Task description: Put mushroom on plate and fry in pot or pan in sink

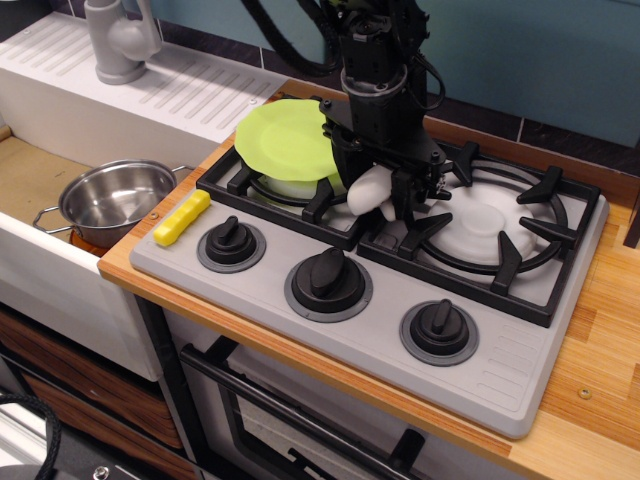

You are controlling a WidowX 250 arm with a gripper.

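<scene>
The grey-white mushroom (368, 191) sits at the black grate between the two burners, with my gripper (384, 203) shut on it. Right beside it to the left, the lime-green plate (282, 136) rests on the back-left burner, partly hidden behind the gripper. The yellow fry (181, 218) lies on the grey stove's front-left corner. The shiny steel pot (115, 200) stands empty in the sink (28, 176) at the left, touching the counter's edge.
Three black knobs (328, 279) line the stove front. A white-capped burner under a black grate (497, 233) is to the right of the gripper. The grey tap (119, 40) stands on the ribbed drainboard (190, 90) behind the sink.
</scene>
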